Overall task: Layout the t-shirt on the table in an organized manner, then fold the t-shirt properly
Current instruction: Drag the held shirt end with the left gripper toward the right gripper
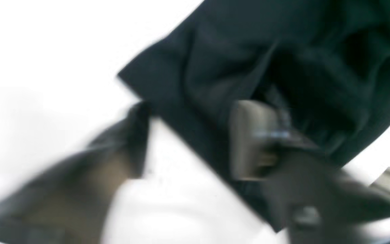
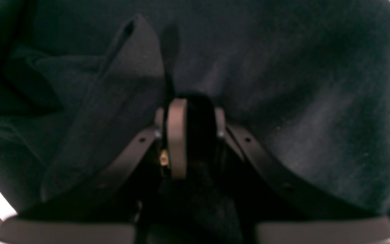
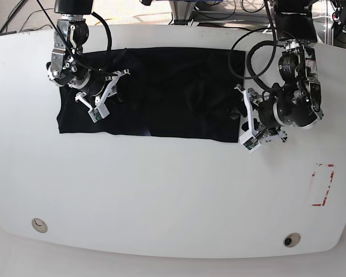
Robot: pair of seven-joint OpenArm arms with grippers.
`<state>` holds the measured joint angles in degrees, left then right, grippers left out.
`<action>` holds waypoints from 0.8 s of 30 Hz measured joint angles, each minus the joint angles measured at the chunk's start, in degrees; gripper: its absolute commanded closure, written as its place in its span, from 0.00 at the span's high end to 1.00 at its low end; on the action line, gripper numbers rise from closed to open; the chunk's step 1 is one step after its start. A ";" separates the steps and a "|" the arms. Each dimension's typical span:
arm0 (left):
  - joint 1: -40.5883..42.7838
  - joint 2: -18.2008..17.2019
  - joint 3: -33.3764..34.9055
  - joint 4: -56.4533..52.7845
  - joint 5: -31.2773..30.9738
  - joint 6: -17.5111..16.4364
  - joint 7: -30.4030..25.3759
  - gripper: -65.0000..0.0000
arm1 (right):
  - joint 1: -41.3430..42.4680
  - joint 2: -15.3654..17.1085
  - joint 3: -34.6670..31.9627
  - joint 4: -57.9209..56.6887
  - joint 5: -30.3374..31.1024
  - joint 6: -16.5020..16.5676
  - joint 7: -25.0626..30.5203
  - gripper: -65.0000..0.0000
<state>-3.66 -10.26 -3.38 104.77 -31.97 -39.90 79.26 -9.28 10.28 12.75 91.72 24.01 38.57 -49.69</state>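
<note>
— Orientation of the t-shirt (image 3: 161, 95)?

— Spread as a wide black band across the far half of the table (image 3: 161, 196), long axis running side to side in the base view. Near edge fairly straight, slanting slightly. Which end is collar and which is hem: cannot tell.

— Position against the grippers?

— Right gripper (image 3: 112, 86) sitting over the cloth near the band's end on the base view's left, well inside the outline. Left gripper (image 3: 246, 118) at the opposite end, right at the short edge, straddling the border between black cloth and white tabletop.

— State of the right gripper?

— Nearly closed, with nothing pinched between the pads (image 2: 176, 135); cloth filling almost the whole right wrist view.

— And the left?

— Blurred with motion. One finger (image 1: 252, 139) in the air above the fabric near its edge, the other (image 1: 127, 142) out over bare white table beside the shirt's corner. Jaws apart, partly closed; no cloth gripped.

— Anything else on the table?

— Red dashed rectangle (image 3: 322, 184) near the right edge of the base view, well apart from the shirt.
</note>
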 measured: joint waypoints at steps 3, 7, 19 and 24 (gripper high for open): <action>0.31 -1.25 -0.76 -0.15 0.33 -0.04 -0.26 0.05 | 0.00 -0.02 0.00 0.00 -0.02 0.00 -0.02 0.16; 0.04 -1.77 -0.68 -0.11 3.78 -0.02 -1.86 0.03 | 0.00 -0.13 0.00 0.00 -0.02 0.00 -0.02 0.16; 4.81 0.31 5.73 -0.35 12.92 -0.02 -3.91 0.03 | -0.02 -0.15 0.00 -0.02 0.20 0.00 0.00 0.16; 5.99 1.42 10.19 -0.39 14.19 -0.02 -4.11 0.03 | -0.02 -0.13 0.00 -0.02 0.15 0.00 -0.02 0.16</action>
<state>2.33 -8.84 6.81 104.38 -17.78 -39.92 75.16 -9.30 10.15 12.75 91.70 24.16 38.57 -49.71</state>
